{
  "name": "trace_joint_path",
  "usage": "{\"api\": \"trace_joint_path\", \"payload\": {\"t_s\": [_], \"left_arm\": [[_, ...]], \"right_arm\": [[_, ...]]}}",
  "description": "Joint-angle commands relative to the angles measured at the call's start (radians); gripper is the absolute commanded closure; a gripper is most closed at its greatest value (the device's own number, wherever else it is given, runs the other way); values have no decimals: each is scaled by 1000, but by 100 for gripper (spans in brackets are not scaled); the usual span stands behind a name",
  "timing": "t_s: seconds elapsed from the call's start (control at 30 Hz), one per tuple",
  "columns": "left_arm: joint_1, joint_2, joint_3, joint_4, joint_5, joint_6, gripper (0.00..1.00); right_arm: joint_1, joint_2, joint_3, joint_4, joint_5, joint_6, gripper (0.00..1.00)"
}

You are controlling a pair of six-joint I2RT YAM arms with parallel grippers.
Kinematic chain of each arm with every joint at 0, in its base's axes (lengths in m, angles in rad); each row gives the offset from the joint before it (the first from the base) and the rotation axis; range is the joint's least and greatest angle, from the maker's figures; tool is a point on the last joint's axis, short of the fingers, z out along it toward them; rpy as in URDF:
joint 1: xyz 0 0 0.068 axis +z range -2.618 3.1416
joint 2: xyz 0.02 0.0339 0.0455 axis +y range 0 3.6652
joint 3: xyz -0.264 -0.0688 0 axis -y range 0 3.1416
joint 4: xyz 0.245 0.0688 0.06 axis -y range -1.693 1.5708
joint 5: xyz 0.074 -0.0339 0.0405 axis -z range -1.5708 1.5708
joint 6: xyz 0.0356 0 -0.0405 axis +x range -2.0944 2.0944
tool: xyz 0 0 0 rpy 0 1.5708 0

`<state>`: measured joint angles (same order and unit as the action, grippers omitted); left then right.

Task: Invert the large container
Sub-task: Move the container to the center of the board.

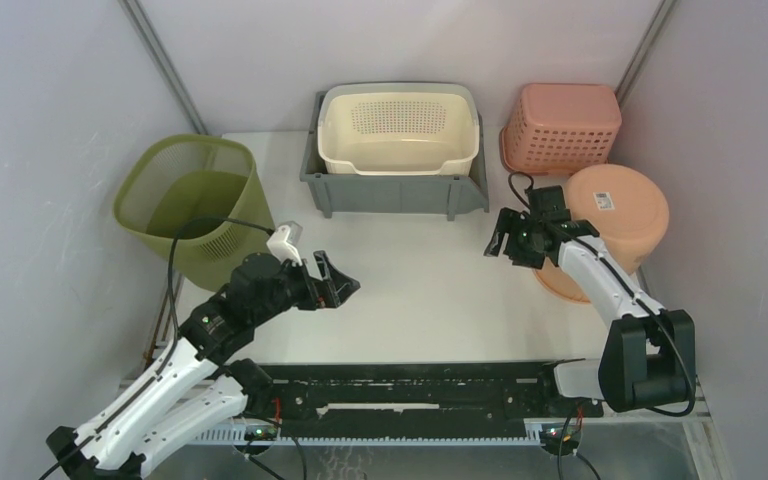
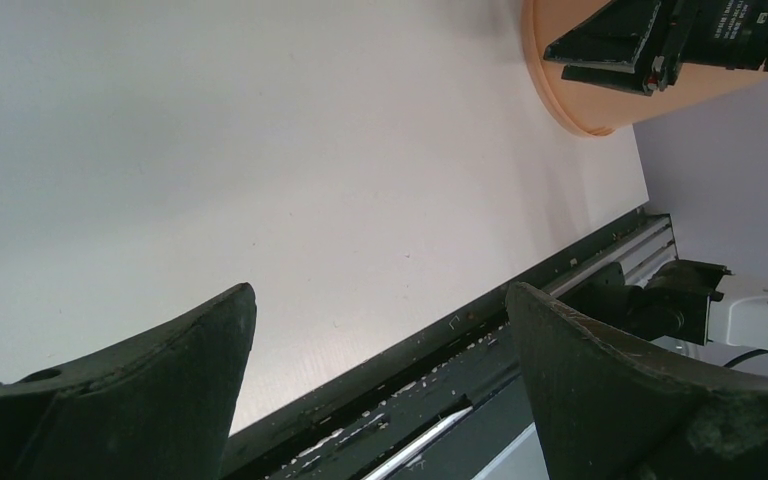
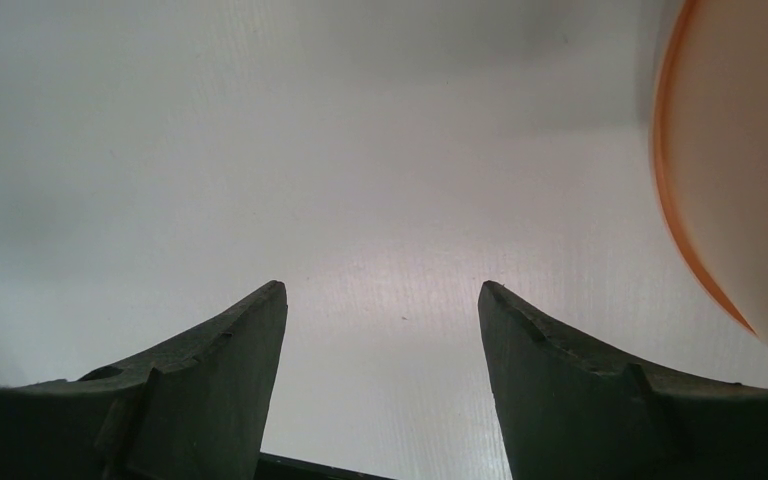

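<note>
Hanging beside upside-down peach tub point(image 1: 622, 205), right gripper point(image 1: 501, 248) is gaping wide & empty; left gripper point(image 1: 341, 275) likewise, over table point(image 1: 430, 270).

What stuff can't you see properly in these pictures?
- The label on the tub: top view, too small to read.
- The tub's near rim: top view, the right arm covers it.
- The tub: right wrist view, blurred and cut off by the right edge.
- The crate floor: top view, the cream basket sits in it.
- The right pincer: left wrist view, cut off by the top edge.
</note>
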<state>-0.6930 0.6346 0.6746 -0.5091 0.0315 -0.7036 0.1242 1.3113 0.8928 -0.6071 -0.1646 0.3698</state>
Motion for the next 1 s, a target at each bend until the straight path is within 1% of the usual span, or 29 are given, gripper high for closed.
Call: {"api": "trace_joint_path", "payload": {"t_s": [0.0,0.3,0.53,0.67,0.97], "left_arm": [[-2,9,-1,50,16,18,0],[-2,9,0,51,14,12,0],[-2,20,1,61,15,16,0],[-2,34,6,68,21,22,0],[-3,44,-2,83,29,26,0]], "right_arm": [[-21,-8,62,-5,24,-24,21],[-25,-32,61,12,-42,-25,21],[15,-87,61,15,-70,-29,21],[49,-101,55,-2,-55,-30,22],[96,-94,26,26,-32,2,22]]}}
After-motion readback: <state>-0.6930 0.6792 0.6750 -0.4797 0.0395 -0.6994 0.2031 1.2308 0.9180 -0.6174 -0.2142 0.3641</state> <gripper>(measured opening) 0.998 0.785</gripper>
